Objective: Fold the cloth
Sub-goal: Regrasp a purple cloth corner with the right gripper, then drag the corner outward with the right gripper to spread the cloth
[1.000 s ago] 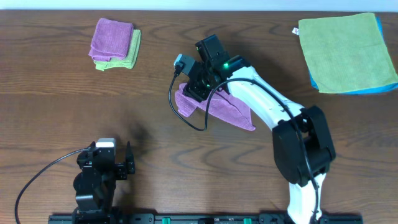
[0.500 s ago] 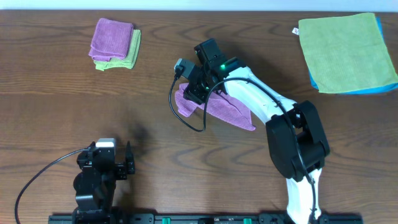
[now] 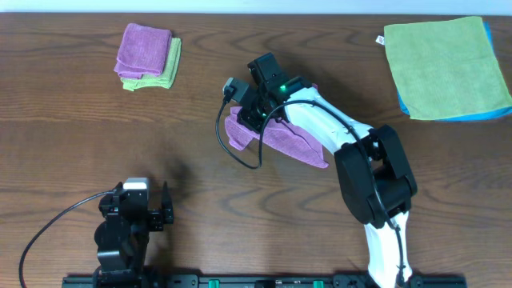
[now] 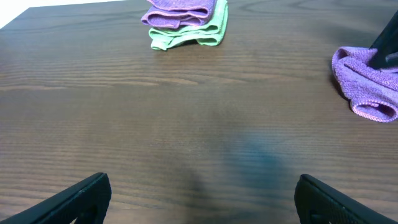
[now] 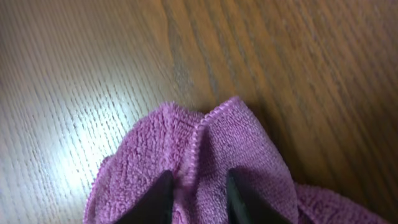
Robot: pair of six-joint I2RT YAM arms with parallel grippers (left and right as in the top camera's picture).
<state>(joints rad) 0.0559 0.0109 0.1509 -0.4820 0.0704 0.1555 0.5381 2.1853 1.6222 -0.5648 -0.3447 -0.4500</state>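
A purple cloth lies rumpled on the brown table, mid-table in the overhead view. My right gripper sits on its upper left corner, shut on a pinched ridge of the cloth; the two dark fingertips press a fold between them. The cloth also shows at the right edge of the left wrist view. My left gripper rests open and empty near the table's front edge, its fingers far apart above bare wood.
A folded purple cloth on a folded green cloth sits at the back left. A flat green cloth over a blue one lies at the back right. The right arm's black cable loops left of the purple cloth.
My right gripper has moved slightly down and closed on the cloth's corner. The left arm has not moved.
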